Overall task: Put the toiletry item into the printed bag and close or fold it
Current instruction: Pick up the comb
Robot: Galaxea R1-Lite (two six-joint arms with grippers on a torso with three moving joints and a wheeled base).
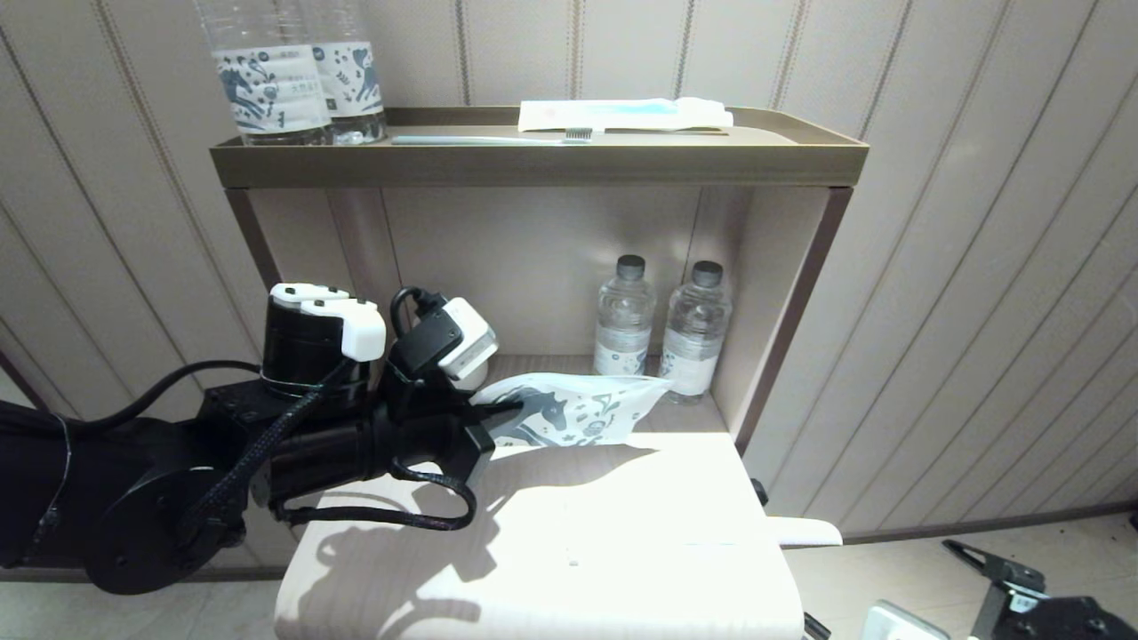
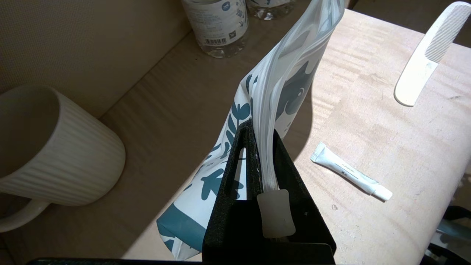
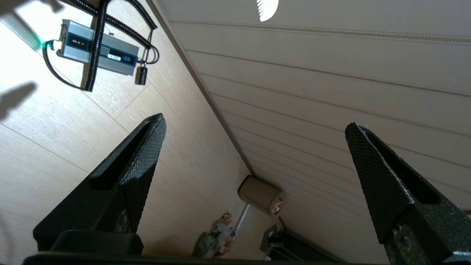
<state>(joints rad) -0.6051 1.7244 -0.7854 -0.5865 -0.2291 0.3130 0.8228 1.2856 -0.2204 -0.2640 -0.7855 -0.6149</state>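
Observation:
My left gripper (image 2: 263,129) is shut on the zip strip at the top of the printed bag (image 2: 228,147), a white pouch with dark blue figures. In the head view the left gripper (image 1: 491,414) holds the printed bag (image 1: 587,411) up over the back of the pale table (image 1: 551,542), with the pouch reaching out to the right. The toiletry item (image 1: 805,532), a flat white comb-like stick, lies at the table's right edge and sticks out past it; the toiletry item (image 2: 427,55) lies apart from the bag. My right gripper (image 3: 254,125) is open and empty, low beside the table, facing floor and wall.
A small white tube (image 2: 349,173) lies on the table near the bag. A ribbed white mug (image 2: 55,147) stands at the left. Two water bottles (image 1: 658,324) stand in the lower shelf. The top shelf (image 1: 533,164) carries bottles, a toothbrush and a packet.

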